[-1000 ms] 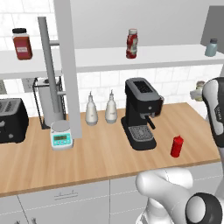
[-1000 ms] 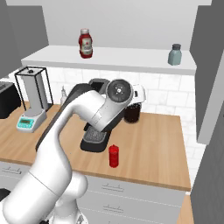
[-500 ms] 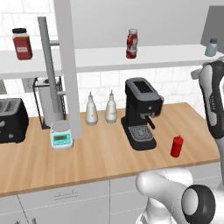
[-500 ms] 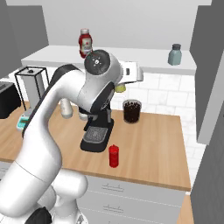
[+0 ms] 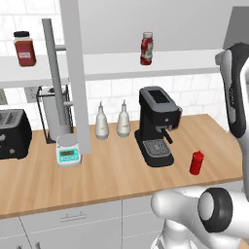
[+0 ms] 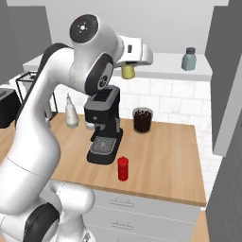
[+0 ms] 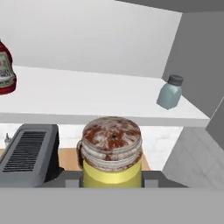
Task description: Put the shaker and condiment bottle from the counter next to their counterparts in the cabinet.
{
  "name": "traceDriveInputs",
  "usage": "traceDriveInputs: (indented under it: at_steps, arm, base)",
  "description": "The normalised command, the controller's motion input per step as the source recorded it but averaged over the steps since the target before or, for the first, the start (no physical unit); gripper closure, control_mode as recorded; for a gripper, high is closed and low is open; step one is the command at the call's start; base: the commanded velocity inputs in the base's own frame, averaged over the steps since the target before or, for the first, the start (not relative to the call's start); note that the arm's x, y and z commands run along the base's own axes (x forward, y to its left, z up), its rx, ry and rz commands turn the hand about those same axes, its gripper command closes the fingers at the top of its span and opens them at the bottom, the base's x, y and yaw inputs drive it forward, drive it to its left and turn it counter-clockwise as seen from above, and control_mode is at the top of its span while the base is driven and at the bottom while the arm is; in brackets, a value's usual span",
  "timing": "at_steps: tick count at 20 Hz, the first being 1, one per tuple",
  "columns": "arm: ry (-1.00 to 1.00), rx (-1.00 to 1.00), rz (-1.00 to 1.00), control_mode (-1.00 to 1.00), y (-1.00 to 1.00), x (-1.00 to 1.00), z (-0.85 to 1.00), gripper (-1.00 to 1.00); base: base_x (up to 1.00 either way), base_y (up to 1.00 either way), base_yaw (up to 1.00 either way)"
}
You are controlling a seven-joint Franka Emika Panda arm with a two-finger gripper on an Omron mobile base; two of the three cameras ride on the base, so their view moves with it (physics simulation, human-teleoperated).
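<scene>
While the gripper (image 6: 127, 67) was clamped on the shaker (image 6: 127, 71), it held that small yellow-green cylinder in the air at about the level of the cabinet (image 6: 160, 66) shelf, just in front of its white edge and well above the counter (image 6: 165, 156). From the hand view, the shaker (image 7: 112, 155) sat upright between the finger tips, its mottled rust-and-grey cap facing the camera and the yellow body below it. Beyond it, on the long white shelf, the pale blue-grey shaker (image 7: 169, 92) stood to the right near the grey side panel, and the labelled red sauce bottle (image 7: 5, 70) stood at the far left, cut by the picture's edge. Both stood apart from the held shaker.

Below the hand, the black coffee machine (image 6: 104, 125) stood on the counter, with a dark glass jar (image 6: 142, 120) just to its right against the tiled wall. The condiment bottle (image 6: 123, 168), plain red with a cone nozzle, stood upright on the wood in front of the machine, near the counter's front edge. Farther left in the left base view were two white bottles (image 5: 111, 121), a small scale (image 5: 68, 151), a black toaster (image 5: 13, 133), and a dark-lidded jar (image 5: 25, 48) on the shelf.
</scene>
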Motion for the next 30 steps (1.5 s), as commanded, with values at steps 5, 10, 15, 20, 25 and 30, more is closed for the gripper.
traceDriveInputs:
  at_steps: [5, 10, 15, 20, 25, 30]
  arm:
    - [-0.15, 0.00, 0.00, -1.00, 0.00, 0.00, 0.00, 1.00]
    - [-0.35, 0.00, -0.01, -1.00, 0.00, 0.00, 0.00, 1.00]
    - [-0.13, 0.00, 0.00, -1.00, 0.00, -0.01, 0.04, 1.00]
    - [0.06, -0.02, -0.03, -1.00, -0.13, 0.23, 0.01, 1.00]
    - [0.03, 0.00, -0.07, -1.00, -0.07, 0.31, 0.16, 1.00]
    - [0.00, 0.00, -0.02, -1.00, -0.11, 0.22, 0.05, 1.00]
  base:
    - [0.00, 0.00, 0.00]
    - [0.00, 0.00, 0.00]
    - [0.00, 0.00, 0.00]
    - [0.00, 0.00, 0.00]
    - [0.00, 0.00, 0.00]
    - [0.00, 0.00, 0.00]
